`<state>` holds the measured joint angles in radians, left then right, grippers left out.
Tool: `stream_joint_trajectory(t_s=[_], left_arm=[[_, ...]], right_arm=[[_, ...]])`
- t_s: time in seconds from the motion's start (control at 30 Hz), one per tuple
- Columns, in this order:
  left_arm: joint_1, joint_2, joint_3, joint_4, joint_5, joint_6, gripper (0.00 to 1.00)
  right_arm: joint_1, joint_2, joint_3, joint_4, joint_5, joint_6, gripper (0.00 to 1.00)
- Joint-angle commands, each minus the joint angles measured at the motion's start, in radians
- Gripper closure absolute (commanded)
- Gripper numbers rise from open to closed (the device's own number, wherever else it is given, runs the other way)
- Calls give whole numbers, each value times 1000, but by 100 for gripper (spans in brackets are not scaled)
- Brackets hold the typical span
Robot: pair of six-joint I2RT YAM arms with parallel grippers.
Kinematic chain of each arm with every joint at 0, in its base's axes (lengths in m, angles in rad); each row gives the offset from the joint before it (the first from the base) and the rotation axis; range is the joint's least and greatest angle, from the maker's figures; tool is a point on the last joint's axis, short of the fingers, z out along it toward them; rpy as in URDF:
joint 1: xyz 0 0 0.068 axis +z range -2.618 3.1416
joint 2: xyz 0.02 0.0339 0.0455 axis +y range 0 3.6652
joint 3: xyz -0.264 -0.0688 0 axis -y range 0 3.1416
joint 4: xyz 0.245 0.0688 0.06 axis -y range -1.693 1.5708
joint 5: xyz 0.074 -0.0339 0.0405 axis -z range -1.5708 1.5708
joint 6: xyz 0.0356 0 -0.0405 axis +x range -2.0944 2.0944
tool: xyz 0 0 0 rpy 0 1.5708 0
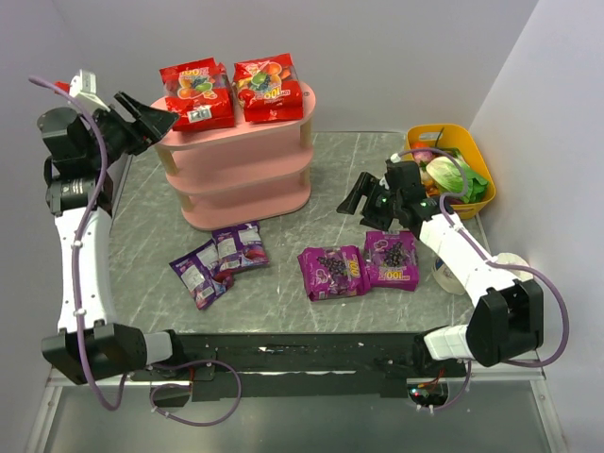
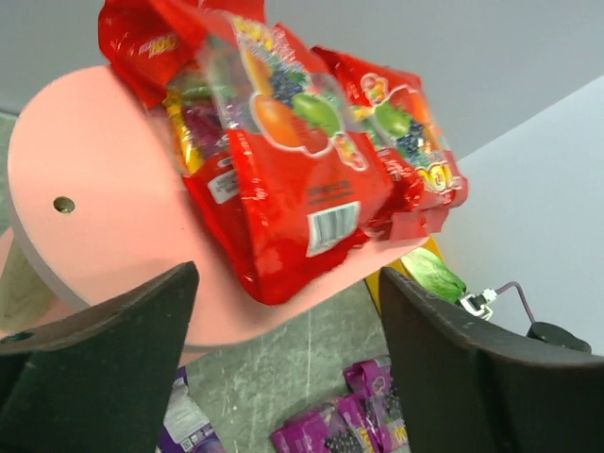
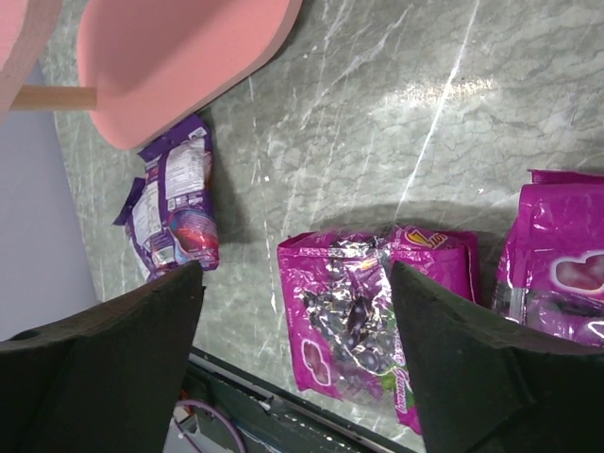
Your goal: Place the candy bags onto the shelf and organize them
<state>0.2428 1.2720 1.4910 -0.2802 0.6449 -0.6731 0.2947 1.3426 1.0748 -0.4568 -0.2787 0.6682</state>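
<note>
On the top of the pink shelf (image 1: 241, 160) two red candy bags (image 1: 198, 92) lie side by side, the left claw (image 1: 156, 111) wide open and empty by its left edge, while two blue-violet bags (image 1: 217, 260) and two purple bags (image 1: 332, 272) lie toward the tabletop's (image 1: 283, 311) front edge near the wide-open, empty right claw (image 1: 354, 193).

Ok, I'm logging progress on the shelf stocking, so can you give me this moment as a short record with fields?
shelf: pink shelf, three tiers
on top tier: two red candy bags
on table: two blue-violet bags, two magenta grape bags
left hand: open, empty, at the top tier's left edge
right hand: open, empty, over the magenta grape bags
also present: yellow tub with vegetables, far right
</note>
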Motion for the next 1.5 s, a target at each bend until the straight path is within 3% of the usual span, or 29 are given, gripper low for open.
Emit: stream_joint_trajectory(t_s=[0.0, 0.1, 0.3, 0.43, 0.5, 0.73, 0.9, 1.07, 1.33, 1.47], left_arm=[[0, -98, 29, 7, -62, -10, 11], [1, -154, 3, -54, -126, 6, 1], [1, -315, -136, -212, -322, 26, 4], [0, -396, -251, -344, -577, -18, 4], [0, -433, -296, -349, -599, -34, 4], [0, -473, -587, -333, -484, -146, 4], [-2, -493, -812, -208, -332, -223, 2], [-11, -477, -900, -80, -202, -246, 3], [-19, -422, -957, -40, -145, -235, 22], [-22, -396, -965, -28, -136, -224, 24]], right_arm=[[9, -57, -4, 24, -10, -21, 9], [24, -59, -1, 26, -14, -50, 3], [70, -36, 13, 38, -17, -82, 0], [104, -8, 16, 73, -62, -88, 0], [113, 16, 16, 95, -117, -94, 2], [176, 185, 77, 152, -237, -81, 5], [227, 312, 125, 233, -362, -44, 7], [279, 435, 180, 296, -419, -1, 7], [343, 613, 263, 353, -450, 65, 17], [363, 676, 330, 291, -415, 35, 21]])
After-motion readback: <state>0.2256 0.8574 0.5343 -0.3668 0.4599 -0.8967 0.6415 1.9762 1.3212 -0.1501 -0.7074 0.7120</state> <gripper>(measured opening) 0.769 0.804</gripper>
